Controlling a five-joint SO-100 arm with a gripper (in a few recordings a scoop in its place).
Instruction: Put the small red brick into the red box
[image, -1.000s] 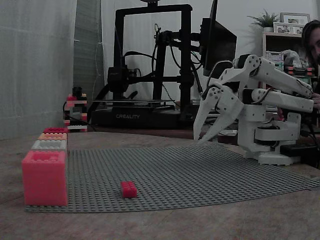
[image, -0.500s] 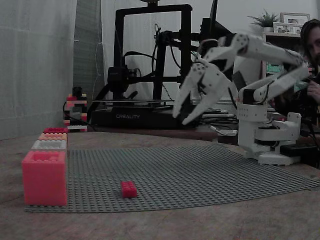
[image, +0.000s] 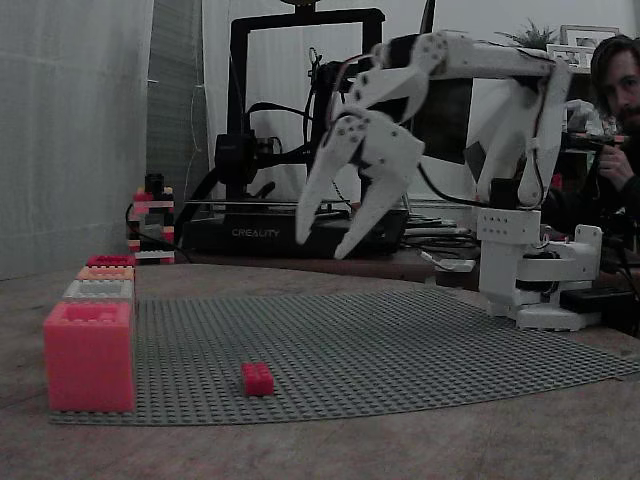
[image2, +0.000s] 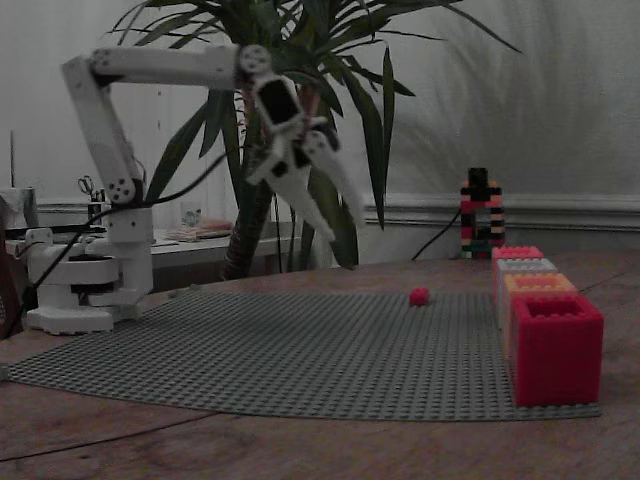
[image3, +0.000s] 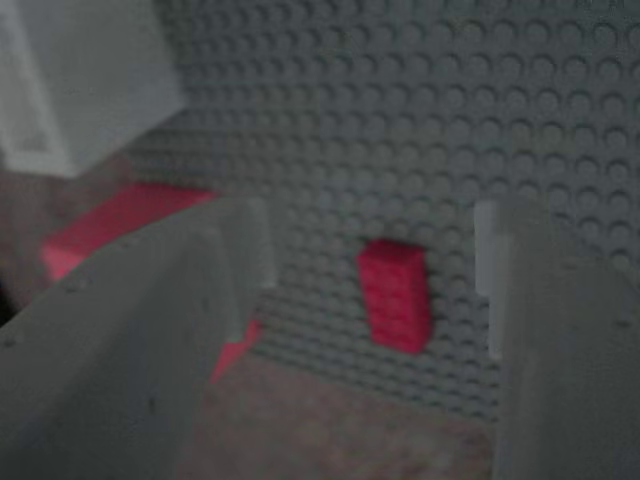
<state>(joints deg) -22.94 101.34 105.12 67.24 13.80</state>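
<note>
The small red brick (image: 257, 378) lay loose on the grey studded baseplate (image: 400, 340), near its front edge in a fixed view, well apart from the red box (image2: 555, 347) at the near end of the row of boxes. The claw (image: 325, 240) hung high above the plate, its fingers apart and empty, the brick (image3: 396, 295) framed between them in the wrist view, apparently lined up for a descent.

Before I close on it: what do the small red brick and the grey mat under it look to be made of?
The small red brick looks like hard moulded plastic, matt in this dim light, with faint studs on top. The grey mat appears to be a thin rigid plastic baseplate: an even grid of studs covers it. The blur leaves the gloss open.
</note>
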